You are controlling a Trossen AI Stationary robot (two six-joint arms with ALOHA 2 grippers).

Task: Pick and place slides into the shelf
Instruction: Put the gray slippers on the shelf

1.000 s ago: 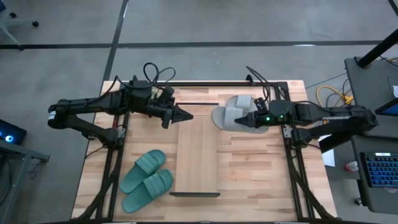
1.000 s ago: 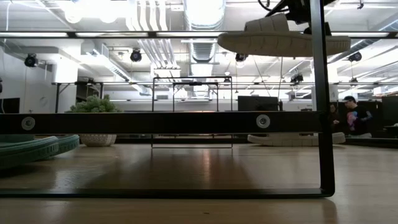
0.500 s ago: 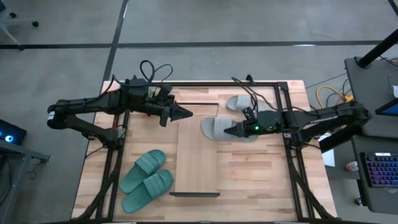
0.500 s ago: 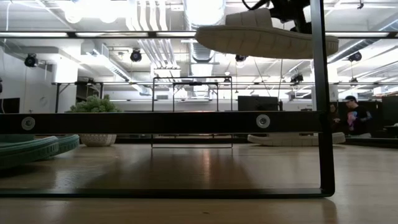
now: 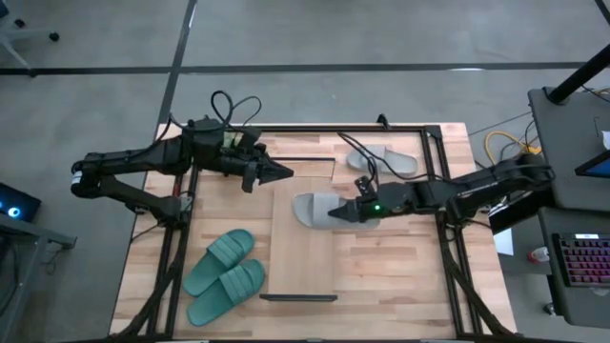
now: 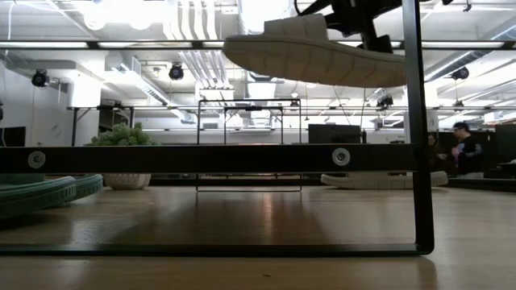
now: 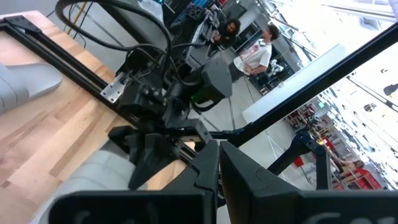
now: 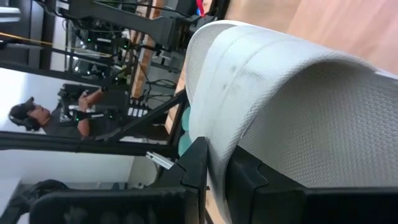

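Gripping 1 grey slide by its soft strap, the right gripper is carrying it over the shelf; light, bendy, pinches easily.

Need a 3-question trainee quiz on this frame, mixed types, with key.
1. True or false: the right claw holds a grey sandal in the air above the shelf.
2. Where does the other grey sandal lie?
A. on the tabletop at the far edge, on the right arm's side
B. on the shelf
C. beside the green pair
3. Fill in: the two green sandals lie side by side on the ___ arm's side of the shelf.

Key: 1 true; 2 A; 3 left. The left claw is shut and empty near the shelf's far end.
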